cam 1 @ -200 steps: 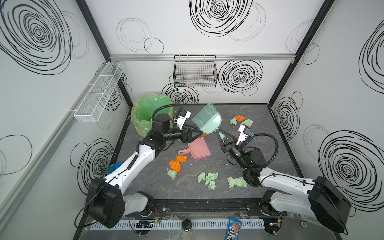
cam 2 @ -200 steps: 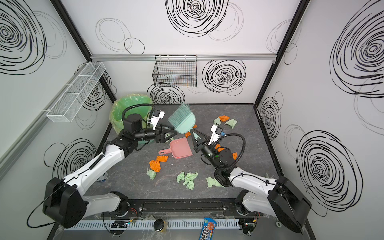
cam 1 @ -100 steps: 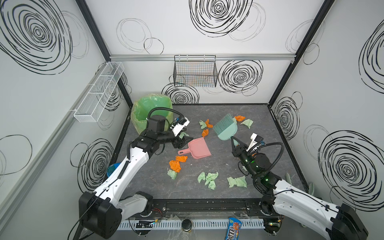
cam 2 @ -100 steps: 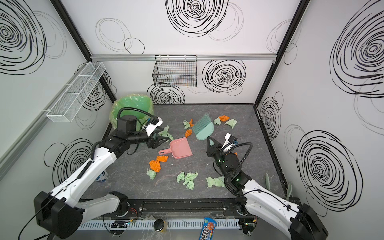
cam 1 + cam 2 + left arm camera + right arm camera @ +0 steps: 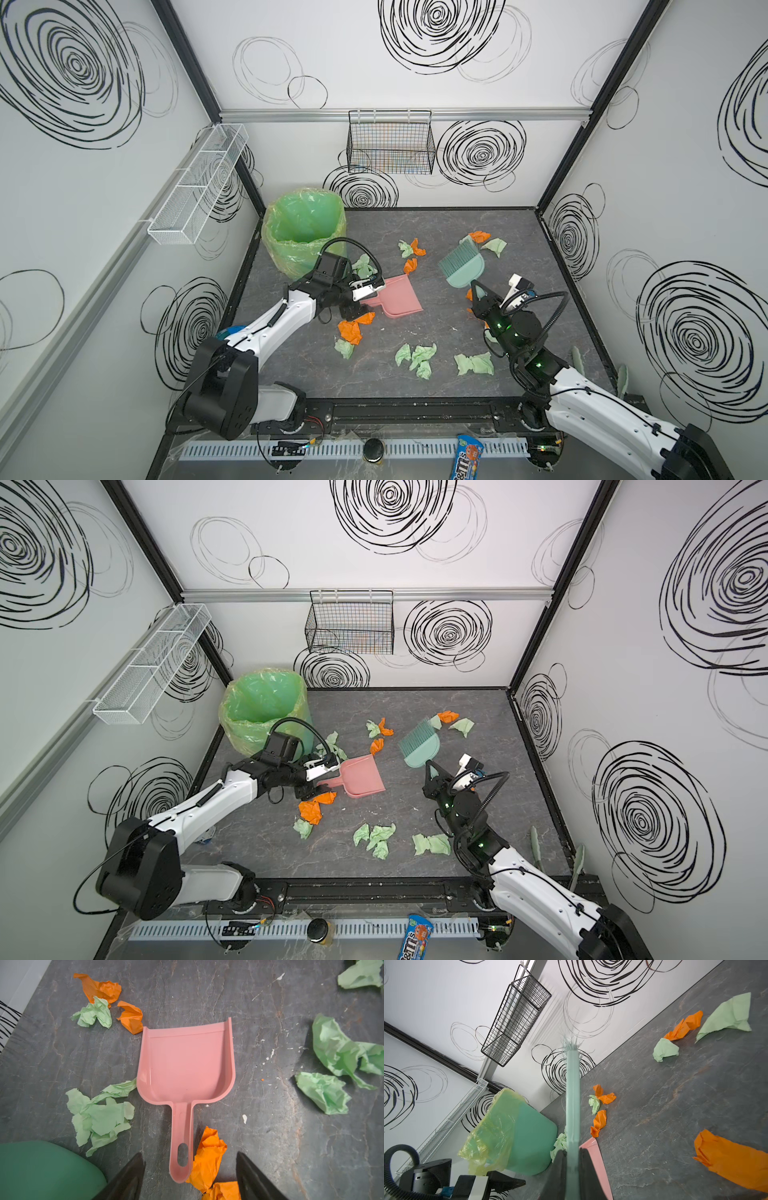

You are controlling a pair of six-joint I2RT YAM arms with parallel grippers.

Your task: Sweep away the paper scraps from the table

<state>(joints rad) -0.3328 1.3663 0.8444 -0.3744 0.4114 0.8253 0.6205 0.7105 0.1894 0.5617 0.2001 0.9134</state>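
Table (image 5: pixel 457 374): dark grey, strewn with scraps.
Bin (image 5: pixel 303 232): far left corner; only the green liner seen inside.
Basket (image 5: pixel 390 145): black wire, on far wall; contents unclear.
Left gripper (image 5: pixel 189 1155): spread, now low astride the dustpan handle; a second ago up beside the brush.
Right gripper (image 5: pixel 572 1150): pinching the brush handle; drawn back right and nearer.
Dustpan (image 5: pixel 399 297): pink, flat mid-table, unmoved.
Brush (image 5: pixel 463 266): teal, shifted right, bristles far.
Scraps (image 5: pixel 419 357): orange and green, on the table around the dustpan, by the bristles, and near.
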